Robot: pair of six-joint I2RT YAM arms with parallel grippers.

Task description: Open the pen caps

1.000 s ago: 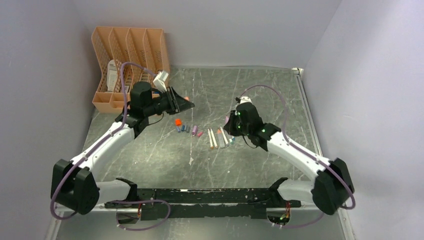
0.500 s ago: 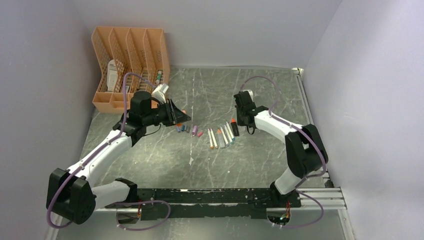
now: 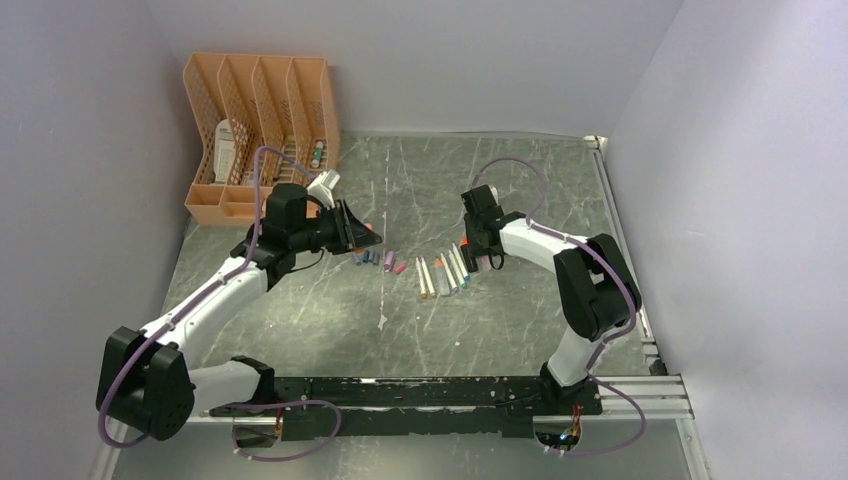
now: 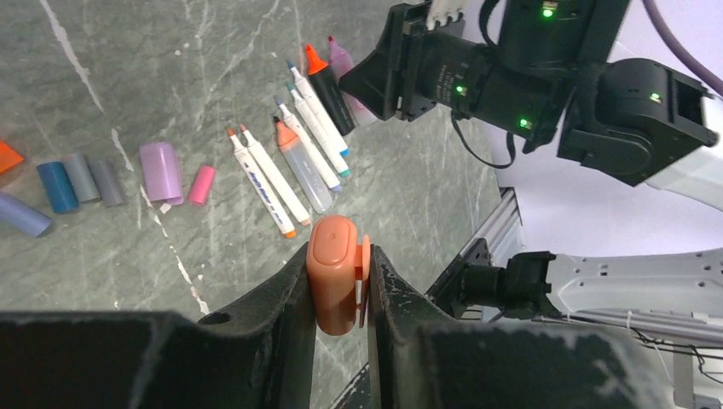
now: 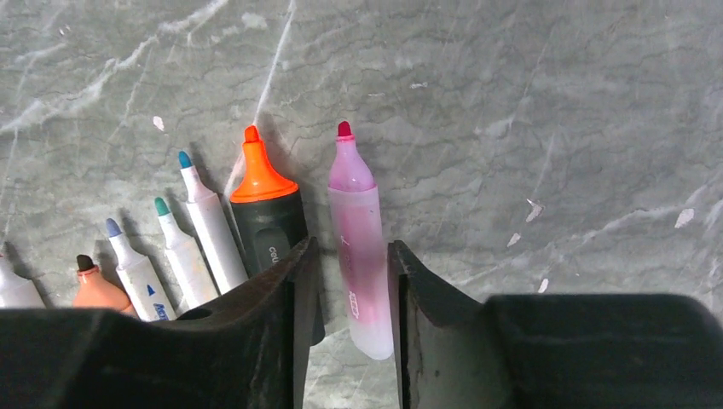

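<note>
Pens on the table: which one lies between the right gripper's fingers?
The translucent pink marker with the dark red tip, beside the black orange-tipped marker; the right gripper straddles it alone.

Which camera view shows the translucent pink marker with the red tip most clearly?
The right wrist view: the translucent pink marker lies uncapped, whole and close up. The left wrist view shows it partly covered and from farther away; the top view shows a tiny pink speck.

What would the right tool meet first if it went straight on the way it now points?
Most likely the pink marker, lying uncapped between the right tool's parted fingers, with the table just beneath it; depth is hard to judge.
</note>
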